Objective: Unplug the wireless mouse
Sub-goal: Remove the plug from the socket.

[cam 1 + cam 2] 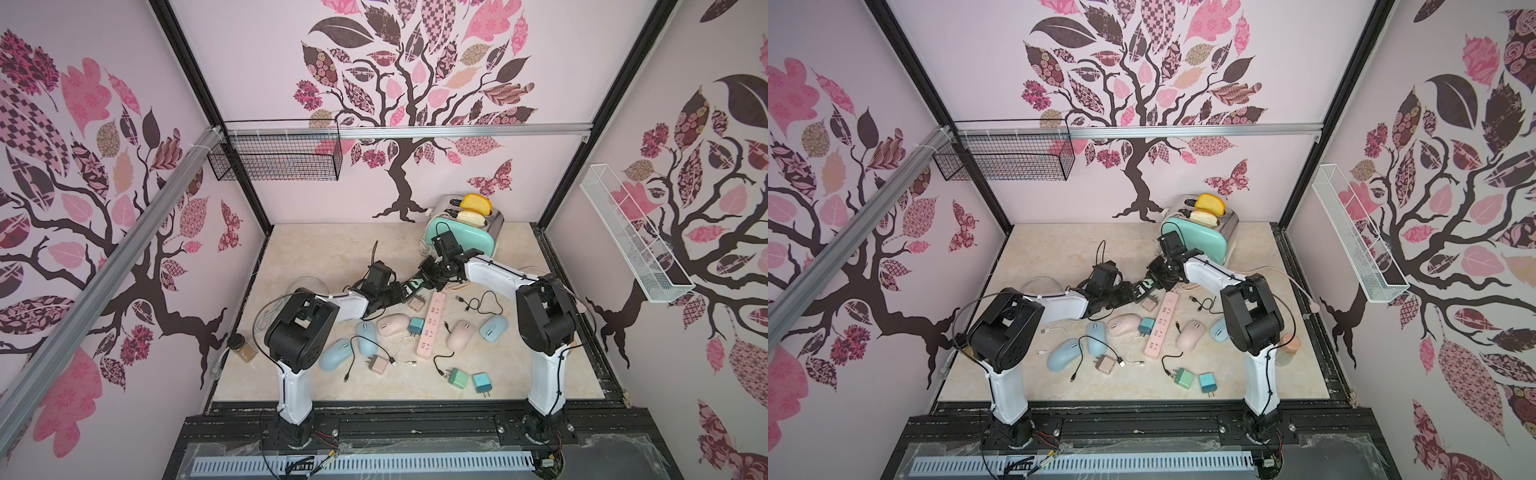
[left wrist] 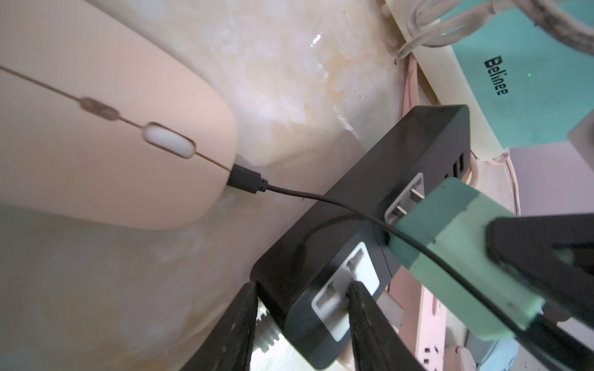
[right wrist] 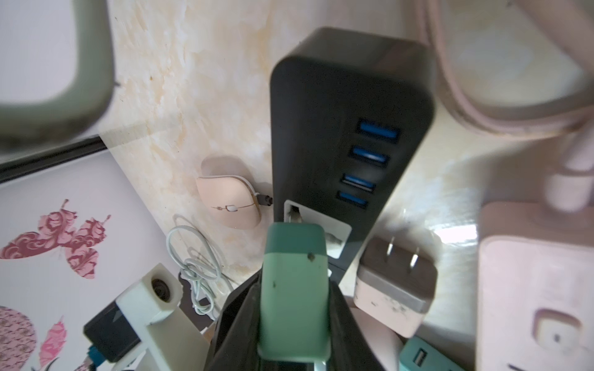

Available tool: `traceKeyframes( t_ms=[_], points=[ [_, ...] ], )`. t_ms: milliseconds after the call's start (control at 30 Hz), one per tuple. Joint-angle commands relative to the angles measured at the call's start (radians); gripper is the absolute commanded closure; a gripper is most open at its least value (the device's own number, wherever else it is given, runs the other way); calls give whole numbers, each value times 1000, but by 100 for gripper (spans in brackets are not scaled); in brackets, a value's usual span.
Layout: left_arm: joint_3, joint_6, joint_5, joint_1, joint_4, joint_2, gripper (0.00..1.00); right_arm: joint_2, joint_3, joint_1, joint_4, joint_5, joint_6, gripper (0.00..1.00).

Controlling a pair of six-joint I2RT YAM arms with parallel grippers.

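A pink wireless mouse [image 2: 106, 135] lies on the marble table with a black cable [image 2: 247, 180] plugged into its front. The cable runs to a green charger [image 2: 450, 257]. Its prongs show partly out of a socket in the black power strip [image 2: 385, 180]. My right gripper [image 3: 294, 282] is shut on the green charger [image 3: 294, 289]. My left gripper [image 2: 302, 286] is shut on the near end of the black power strip [image 3: 337, 112]. In both top views the two grippers [image 1: 400, 293] [image 1: 420, 281] meet mid-table, hiding this mouse and the strip.
A pink power strip [image 1: 431, 324] lies beside the grippers, with a beige charger [image 3: 397, 276] prongs-up next to it. Several blue and pink mice [image 1: 336, 353] [image 1: 460, 334], chargers and loose cables cover the front. A teal toaster [image 1: 461, 232] stands behind the right arm.
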Motion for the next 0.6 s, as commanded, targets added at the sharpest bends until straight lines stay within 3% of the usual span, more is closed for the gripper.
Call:
traceKeyframes(
  t_ms=[0,67,167,233,333,433,567],
  points=[
    [-44,27,-170,36,-197,119,53,-7,77,68,-264,-28,-292,100],
    [-32,33,-164,36,-201,125,54,26,73,74,-314,-21,-325,100],
    [-14,50,-184,29,-228,125,54,27,-107,55,-77,-281,-157,100],
    [-17,51,-190,27,-234,116,54,40,-98,54,-55,-326,-134,100],
    [-38,44,-191,28,-228,84,51,-13,-48,56,-92,-236,-189,100],
    [-63,22,-177,29,-219,19,40,-66,15,56,-179,-116,-276,100],
    [-112,-24,-107,29,-187,-116,34,-103,0,47,-178,-78,-325,100]
  ],
)
